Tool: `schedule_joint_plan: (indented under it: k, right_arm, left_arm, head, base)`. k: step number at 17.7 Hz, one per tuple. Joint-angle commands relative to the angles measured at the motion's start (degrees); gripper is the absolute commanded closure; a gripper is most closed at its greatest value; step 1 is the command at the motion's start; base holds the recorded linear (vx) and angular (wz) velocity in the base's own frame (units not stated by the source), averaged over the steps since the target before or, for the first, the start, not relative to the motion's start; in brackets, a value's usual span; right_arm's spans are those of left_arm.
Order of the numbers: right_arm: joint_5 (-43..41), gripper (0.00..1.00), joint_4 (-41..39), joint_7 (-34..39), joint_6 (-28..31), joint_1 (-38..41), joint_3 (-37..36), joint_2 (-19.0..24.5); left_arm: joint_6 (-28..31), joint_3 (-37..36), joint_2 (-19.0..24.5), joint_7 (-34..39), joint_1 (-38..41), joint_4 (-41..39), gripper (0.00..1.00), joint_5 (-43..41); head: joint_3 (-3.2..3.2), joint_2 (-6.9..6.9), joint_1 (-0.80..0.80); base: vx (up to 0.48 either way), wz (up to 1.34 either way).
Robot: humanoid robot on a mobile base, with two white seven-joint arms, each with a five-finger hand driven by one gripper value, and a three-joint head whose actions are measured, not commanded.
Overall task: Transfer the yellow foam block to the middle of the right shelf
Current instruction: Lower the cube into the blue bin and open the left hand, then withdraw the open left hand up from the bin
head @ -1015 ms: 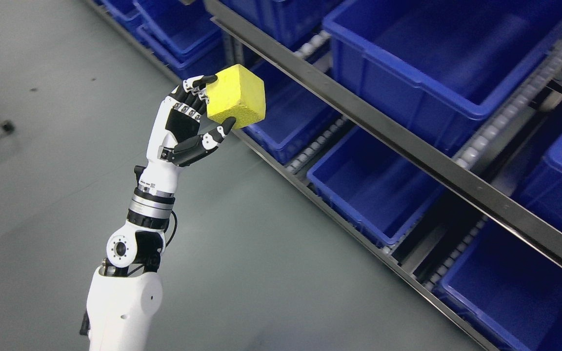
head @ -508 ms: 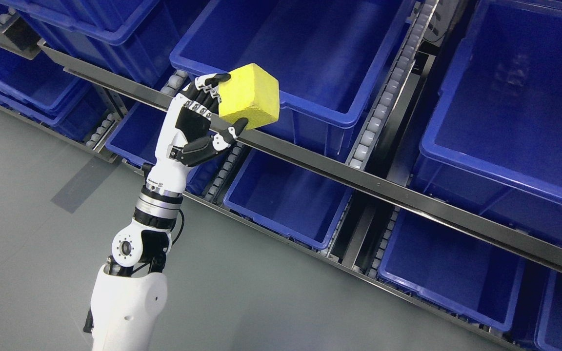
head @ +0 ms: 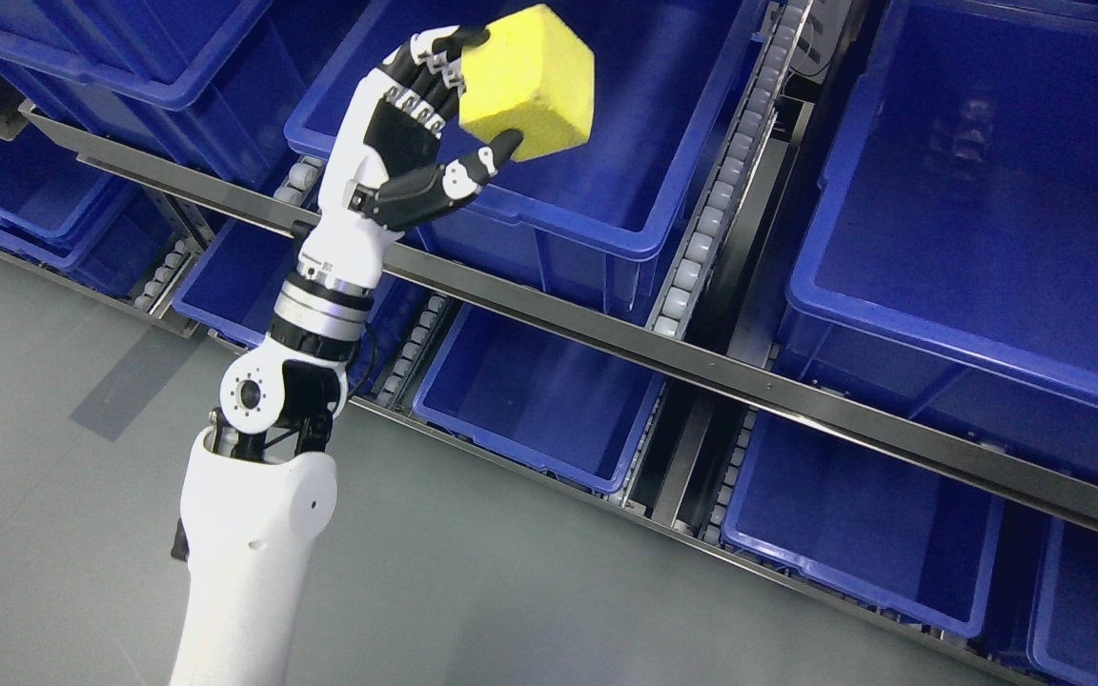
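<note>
The left hand has its fingers and thumb closed around the yellow foam block, held above a blue bin.

One foam block (yellow), one hand

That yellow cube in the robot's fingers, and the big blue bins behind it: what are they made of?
The yellow cube, gripped in the left hand, looks like foam: matte, with a grainy, finely pitted face and softened edges. The big blue bins look like moulded hard plastic: smooth, slightly glossy walls with rolled rims that catch soft reflections.
</note>
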Motion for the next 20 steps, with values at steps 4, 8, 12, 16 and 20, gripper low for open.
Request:
schedule_joint_plan:
  k: [4,8,12,16,20]
  right_arm:
    - [0.0,0.0,-1.0,0.0,-0.1,-0.2,0.0,-1.0]
    - [-0.1,0.0,-1.0,0.0,-0.1,-0.1,0.0,-1.0]
    - [0.0,0.0,-1.0,0.0,-0.1,-0.2,0.0,-1.0]
    - [0.0,0.0,-1.0,0.0,-0.1,-0.2,0.0,-1.0]
    - [0.0,0.0,-1.0,0.0,-0.1,-0.2,0.0,-1.0]
  left_arm:
    - [17.1,-1.0,1.0,7.5,-13.7,4.7,0.67,-5.9]
    - [25.3,-1.7,1.0,7.8,-16.7,6.7,0.34,-8.3]
    - [31.4,-3.2,1.0,8.8,-18.1,7.4,0.0,-12.2]
    - [27.7,-2.3,1.0,8.2,-17.6,7.0,0.0,-12.1]
    - [8.7,-4.4,1.0,7.1,-9.8,6.9,0.0,-11.9]
  head:
    - [0.0,0.0,0.0]
    - [0.0,0.0,0.0]
    - [0.0,0.0,0.0]
    - [0.0,0.01,0.0]
    - [0.0,0.01,0.0]
  base:
    - [0.001,-0.01]
    - [0.0,0.0]
    - [0.0,0.0]
    - [0.0,0.0]
    - [0.0,0.0]
